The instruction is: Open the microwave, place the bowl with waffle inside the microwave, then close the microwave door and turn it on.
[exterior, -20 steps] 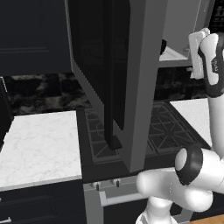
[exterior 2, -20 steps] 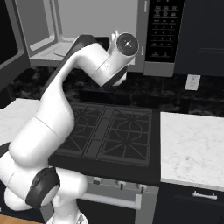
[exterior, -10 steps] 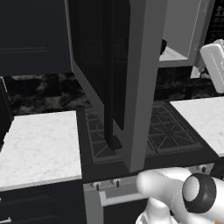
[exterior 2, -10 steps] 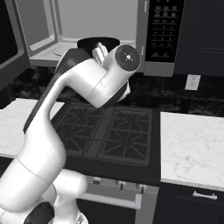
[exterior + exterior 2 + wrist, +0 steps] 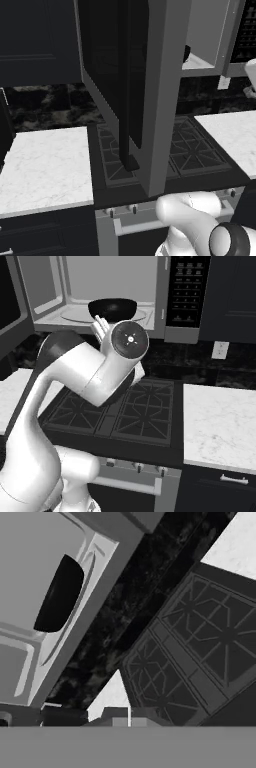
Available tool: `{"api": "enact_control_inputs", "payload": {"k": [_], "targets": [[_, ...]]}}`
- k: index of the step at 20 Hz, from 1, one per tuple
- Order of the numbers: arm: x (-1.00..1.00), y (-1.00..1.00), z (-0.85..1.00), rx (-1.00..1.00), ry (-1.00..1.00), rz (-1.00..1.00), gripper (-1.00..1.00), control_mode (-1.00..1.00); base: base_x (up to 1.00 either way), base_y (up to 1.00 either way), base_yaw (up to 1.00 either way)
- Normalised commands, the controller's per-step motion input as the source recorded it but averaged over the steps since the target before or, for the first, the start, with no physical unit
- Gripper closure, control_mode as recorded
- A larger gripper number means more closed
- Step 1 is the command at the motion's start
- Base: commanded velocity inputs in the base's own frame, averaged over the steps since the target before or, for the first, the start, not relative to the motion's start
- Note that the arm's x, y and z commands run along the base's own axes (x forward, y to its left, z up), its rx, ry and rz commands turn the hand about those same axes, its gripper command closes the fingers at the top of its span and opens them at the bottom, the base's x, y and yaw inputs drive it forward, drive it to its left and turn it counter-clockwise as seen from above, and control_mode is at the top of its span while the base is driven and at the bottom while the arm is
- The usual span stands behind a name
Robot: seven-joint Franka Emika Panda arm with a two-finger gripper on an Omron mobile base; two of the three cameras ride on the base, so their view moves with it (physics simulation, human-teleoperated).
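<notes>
A: How is the gripper [image 5: 129, 722] set?

B: Its fingers are seen pressed together, nothing held.

A: And the microwave door [image 5: 150, 90]?

B: It is swung wide, beyond the stove's [image 5: 135, 411] front edge, hinged left of the gripper. Farther back, the bowl [image 5: 112, 308] is seated inside the microwave [image 5: 150, 296].

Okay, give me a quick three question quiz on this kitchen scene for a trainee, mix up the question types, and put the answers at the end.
1. True or false: the bowl sits inside the microwave.
2. Multiple choice: the microwave door is A) shut, B) swung open over the stove, C) removed.
3. Fill in: the gripper has its jaws ____ and holds nothing.

Key: 1 true; 2 B; 3 shut.
</notes>
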Motion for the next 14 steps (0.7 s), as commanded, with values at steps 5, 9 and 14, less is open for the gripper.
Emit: {"api": "enact_control_inputs", "payload": {"k": [5,9,14], "targets": [[-1.00,0.33,0.00,-0.12,-0.40,0.11,1.00,-1.00,0.00,0.00,0.00],[-1.00,0.83,0.00,-0.23,-0.45,0.00,1.00,-1.00,0.00,0.00,0.00],[-1.00,0.63,0.00,-0.35,-0.21,0.00,1.00,-1.00,0.00,0.00,0.00]]}}
